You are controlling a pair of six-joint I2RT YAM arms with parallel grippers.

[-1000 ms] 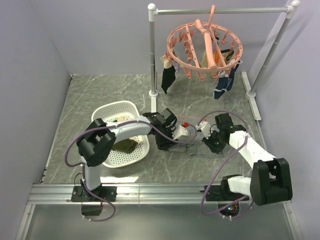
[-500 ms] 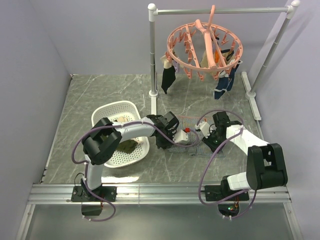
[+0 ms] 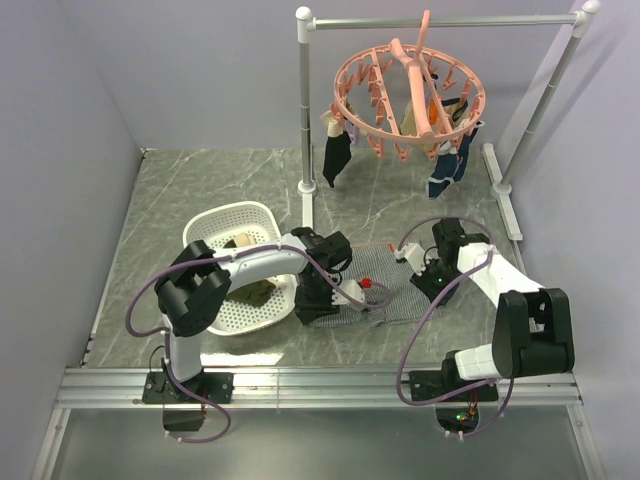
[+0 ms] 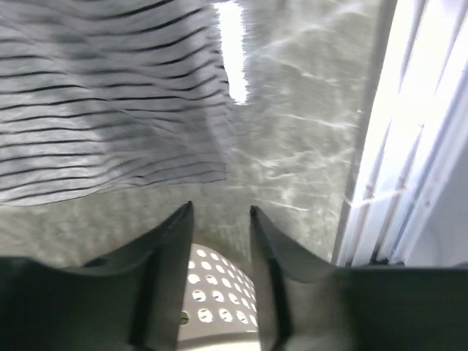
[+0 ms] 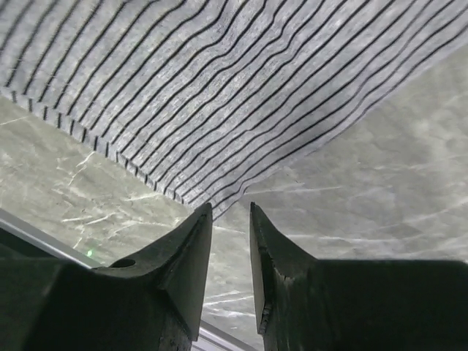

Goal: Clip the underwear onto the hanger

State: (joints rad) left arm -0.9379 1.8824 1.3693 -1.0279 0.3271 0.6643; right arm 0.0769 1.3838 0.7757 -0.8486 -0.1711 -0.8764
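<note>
the underwear [image 3: 395, 295] lies spread on the table [image 3: 200, 190] between the two arms, well below and apart from the hanger [image 3: 412, 88], which hangs by its hook from the rail stand [image 3: 440, 20] at the far side. neither claw has the cloth. the left gripper [image 4: 219, 212] has its fingers a narrow gap apart with nothing in the gap, and the striped edge sits just ahead of the tips. the right gripper [image 5: 225, 208] is likewise only slightly parted, its tips just short of the hem (the cloth's corner comes close to the gap, but i see no fold caught in it).

the likely trouble from here is a poor pick. the fabric is thin and lies flat on the stone, so fingers this close together may slide over the hem or nip one layer only, and the shorts would then hang twisted or slip out on the way up. the left arm also works just beside the basket [image 3: 215, 215], and a low sweep could knock its rim. several pegs on the ring already hold dark garments [image 3: 445, 170], so a free peg has to be found.

against half a second earlier, the left gripper has drawn back toward the near edge and the basket, off the middle of the cloth. the right one has shifted only a little. the underwear now looks pulled flatter, reaching further toward the left arm
</note>
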